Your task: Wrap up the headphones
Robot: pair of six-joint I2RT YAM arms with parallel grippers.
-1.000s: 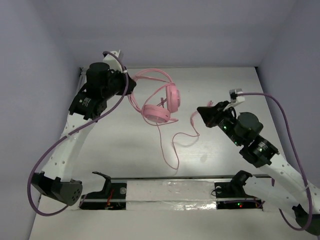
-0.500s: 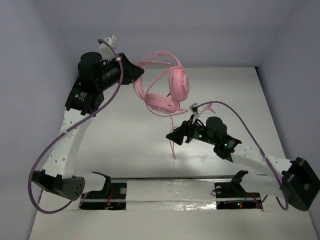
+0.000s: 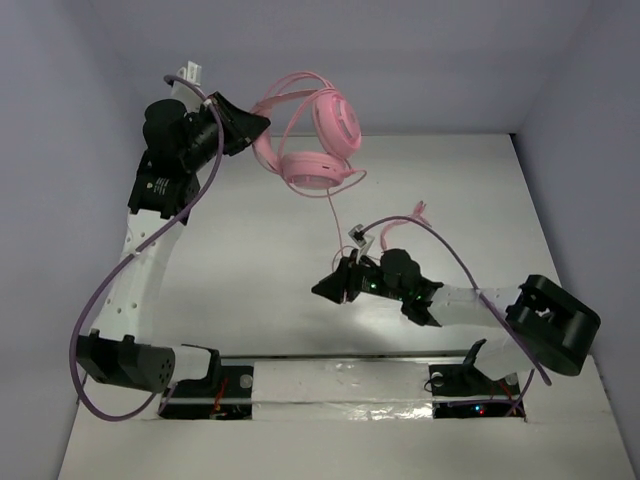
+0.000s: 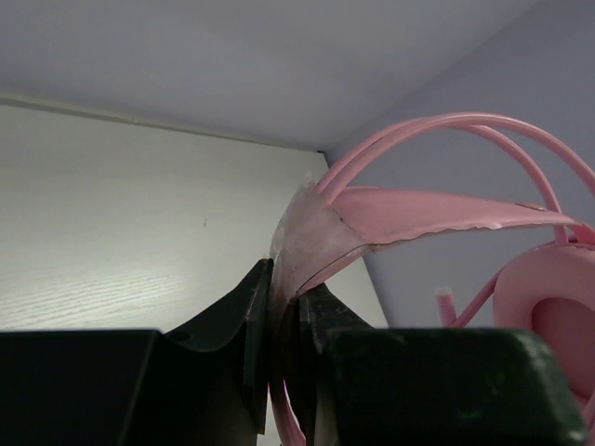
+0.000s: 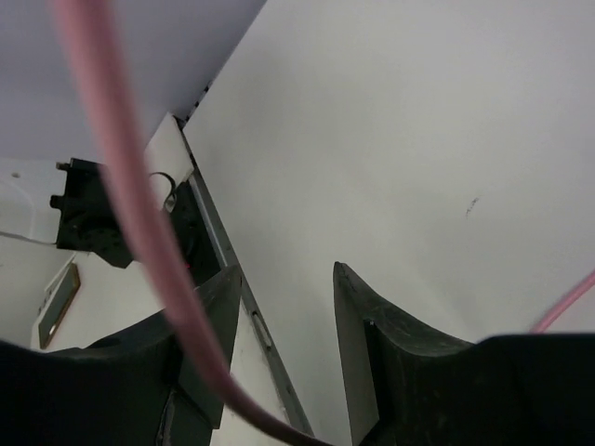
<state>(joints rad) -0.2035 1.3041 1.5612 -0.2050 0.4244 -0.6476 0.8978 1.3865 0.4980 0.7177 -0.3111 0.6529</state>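
Above the far left part of the table (image 3: 240,260), the left gripper (image 3: 258,127) holds the pink headphones (image 3: 312,170) in the air. Its jaws are closed tight on the headband (image 4: 418,214). From the lower cup the thin cable (image 3: 333,215) drops toward the right gripper (image 3: 322,288), which is low over the middle of the table. Its jaws stand partly apart and grip nothing; in the wrist view the cable crosses in front of one finger. The step in hand seems to be catching the cable for winding. Next, the right gripper probably must bring the cable between its fingers, close on it, and lead it around the headphones.
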